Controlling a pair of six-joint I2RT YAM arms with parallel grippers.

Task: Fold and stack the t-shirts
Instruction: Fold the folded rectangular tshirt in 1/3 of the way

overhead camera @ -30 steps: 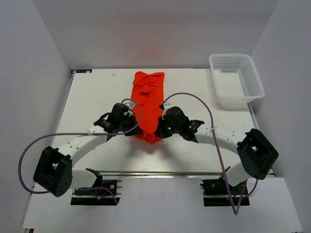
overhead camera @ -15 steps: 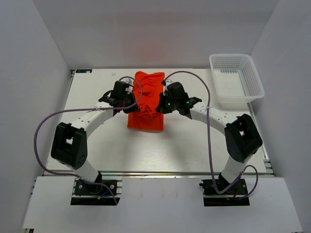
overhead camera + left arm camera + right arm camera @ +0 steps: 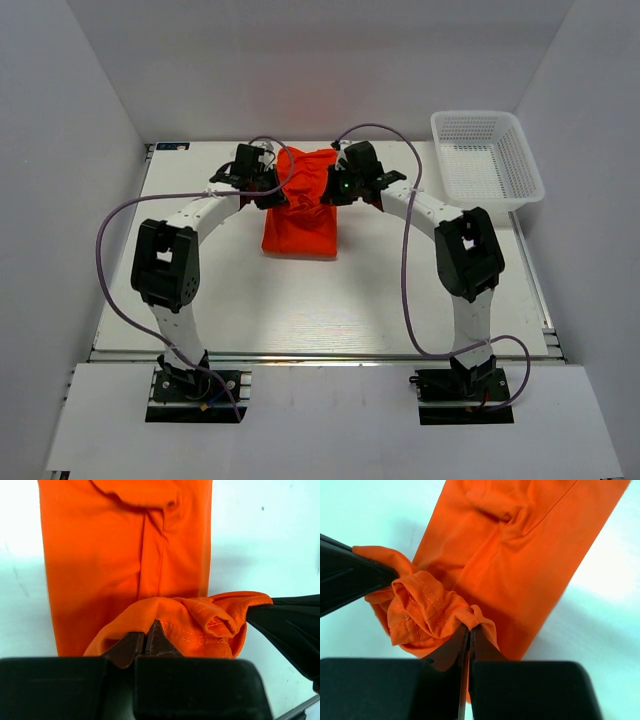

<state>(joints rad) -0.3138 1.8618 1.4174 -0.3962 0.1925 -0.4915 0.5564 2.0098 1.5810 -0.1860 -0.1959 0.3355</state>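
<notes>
The orange-red t-shirt (image 3: 300, 228) lies on the white table (image 3: 220, 290), folded into a narrow strip at mid-table. Toward its far end, the left gripper (image 3: 148, 632) is clamped tight on a bunched hem. The right gripper (image 3: 470, 630) pinches the same bunch alongside. A white mesh basket (image 3: 487, 165) sits far right.

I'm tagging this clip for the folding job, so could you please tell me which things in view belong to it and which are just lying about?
In the job: orange t-shirt; left gripper and right gripper, each shut on its bunched edge.
Lying about: white mesh basket, far right, apart from the t-shirt.
</notes>
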